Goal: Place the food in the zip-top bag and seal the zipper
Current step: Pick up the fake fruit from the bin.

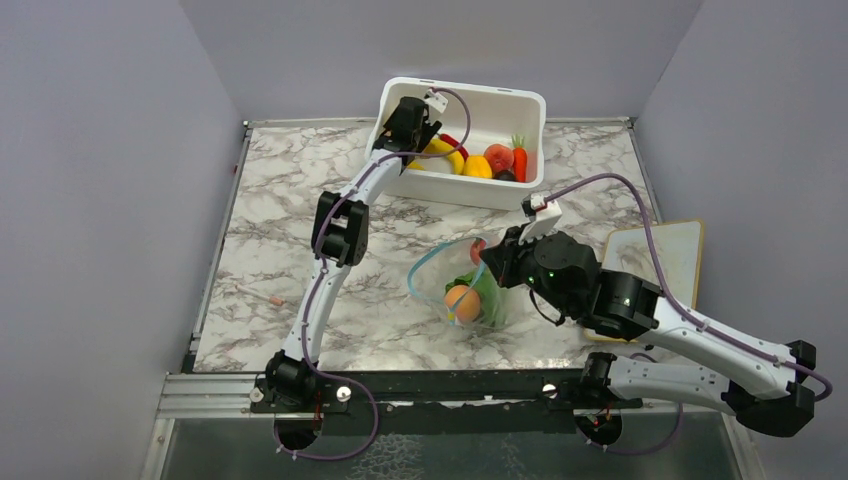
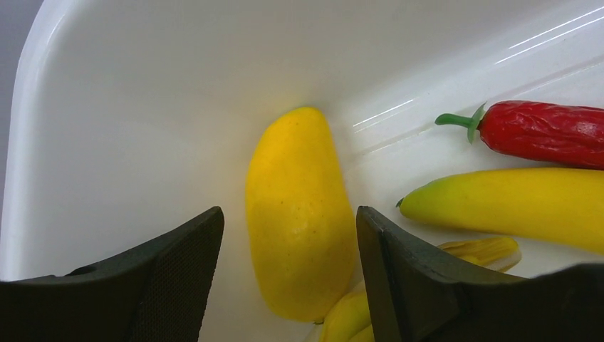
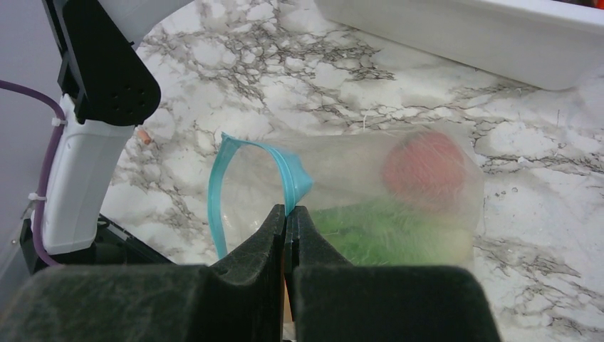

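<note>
**A:** Which piece is lined up for the next pick, and by which arm?

**B:** The yellow oval fruit [image 2: 299, 214] is framed by the left gripper [image 2: 288, 235], whose fingers are spread wide with nothing held. The fruit is seen in the centre of the left wrist view, lying on the floor of the white tub [image 1: 470, 192] near a corner.

**A:** How is its long axis set against the fingers?

**B:** It runs from upper centre to lower centre of that view, straight along the gap. The narrow width is therefore what would be spanned by a closing. One finger stands to either side, and contact cannot be made out. A banana [image 2: 513, 203] and a red chilli [image 2: 548, 132] are seen at the right of the frame, beside the fruit but outside the gap.

**A:** And the other arm?

**B:** The right gripper [image 3: 287, 221] is clamped shut on the edge of the zip-top bag [image 3: 335, 178], right at the zipper [image 3: 283, 165]. The bag is found mid-frame in the overhead view, on the table [image 1: 300, 220]. A lettuce [image 3: 377, 228] and a peach [image 3: 424, 167] are visible through the plastic. The mouth is turned toward the left of the overhead frame.

**A:** So which arm is nearer the fruit?

**B:** The left, since it is already inside the tub at top centre. A short descent and a squeeze are judged sufficient, and then a carry down-frame to the bag mouth.
</note>
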Robot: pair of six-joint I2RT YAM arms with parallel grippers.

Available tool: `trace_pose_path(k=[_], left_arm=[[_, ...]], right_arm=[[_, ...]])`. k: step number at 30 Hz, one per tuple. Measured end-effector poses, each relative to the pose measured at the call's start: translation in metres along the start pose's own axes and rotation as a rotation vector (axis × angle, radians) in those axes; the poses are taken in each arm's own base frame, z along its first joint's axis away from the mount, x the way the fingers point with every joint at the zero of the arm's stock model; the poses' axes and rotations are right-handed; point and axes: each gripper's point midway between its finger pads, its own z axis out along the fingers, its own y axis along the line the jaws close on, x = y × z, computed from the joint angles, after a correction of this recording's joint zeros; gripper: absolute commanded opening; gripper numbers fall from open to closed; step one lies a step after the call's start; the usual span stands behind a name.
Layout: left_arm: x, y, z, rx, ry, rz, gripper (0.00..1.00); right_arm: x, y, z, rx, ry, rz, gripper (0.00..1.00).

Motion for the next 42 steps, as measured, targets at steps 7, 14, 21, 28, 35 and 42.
trace_pose_path(k=[7,14,21,28,35,42], left_arm=[[0.002,0.0,0.012,-0.025,-0.036,-0.007,0.58],[0.005,-0.004,0.013,-0.015,-0.032,-0.029,0.33],[0.0,-0.009,0.005,0.01,-0.031,-0.058,0.21],[-0.005,-0.027,-0.015,0.132,-0.002,-0.155,0.18],[-0.036,-0.028,-0.036,0.199,-0.05,-0.259,0.42],[-0.056,-0.016,-0.036,0.15,-0.101,-0.259,0.66]], right_arm=[[-0.001,-0.001,0.003,0.016,0.0,-0.004,0.01],[-0.002,0.0,0.007,0.031,0.001,-0.008,0.01],[0.0,0.001,0.01,0.035,0.008,-0.012,0.01],[0.0,0.001,0.011,0.035,0.008,-0.012,0.01],[-0.003,0.001,0.008,0.03,-0.002,-0.005,0.01],[-0.006,0.0,0.005,0.027,-0.014,-0.001,0.01]])
